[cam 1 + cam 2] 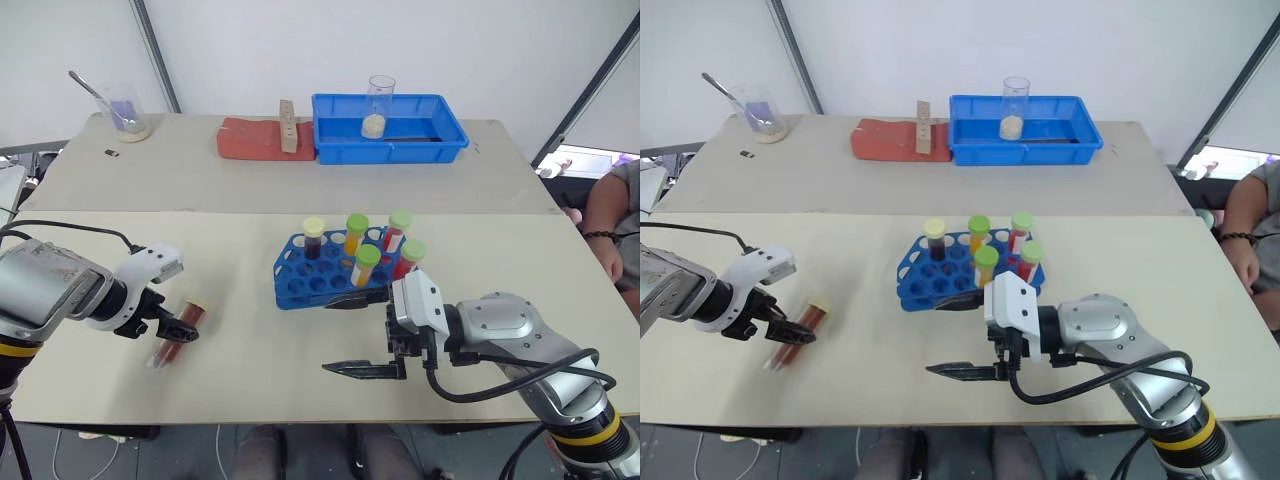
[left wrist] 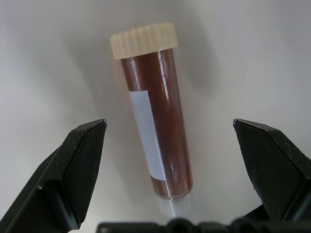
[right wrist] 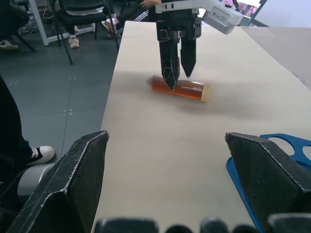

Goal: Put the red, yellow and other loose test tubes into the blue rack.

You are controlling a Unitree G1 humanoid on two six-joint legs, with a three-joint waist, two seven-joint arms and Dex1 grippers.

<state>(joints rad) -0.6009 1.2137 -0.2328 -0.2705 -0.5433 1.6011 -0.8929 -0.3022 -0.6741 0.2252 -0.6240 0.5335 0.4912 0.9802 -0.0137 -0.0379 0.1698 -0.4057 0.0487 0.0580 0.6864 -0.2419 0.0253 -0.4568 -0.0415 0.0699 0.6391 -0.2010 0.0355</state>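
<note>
One loose test tube (image 2: 165, 145) lies flat on the table at the left; it holds red-brown liquid and has a cream cap and a white label. My left gripper (image 2: 170, 127) points down over it, open, one finger on each side, not touching it. The same tube (image 1: 191, 312) lies well left of the blue rack (image 1: 300, 275). In the rack stand several capped tubes with green and cream caps. My right gripper (image 1: 328, 336) is open and empty just in front of the rack, pointing left toward the left gripper (image 3: 177, 80) and the tube (image 3: 192, 90).
At the back stand a blue bin (image 1: 440, 140) holding a glass beaker (image 1: 378, 105), a red pad (image 1: 245, 140) with a wooden block (image 1: 287, 128), and a beaker with a spoon (image 1: 125, 115). A person's arm (image 1: 610, 220) rests at the right table edge.
</note>
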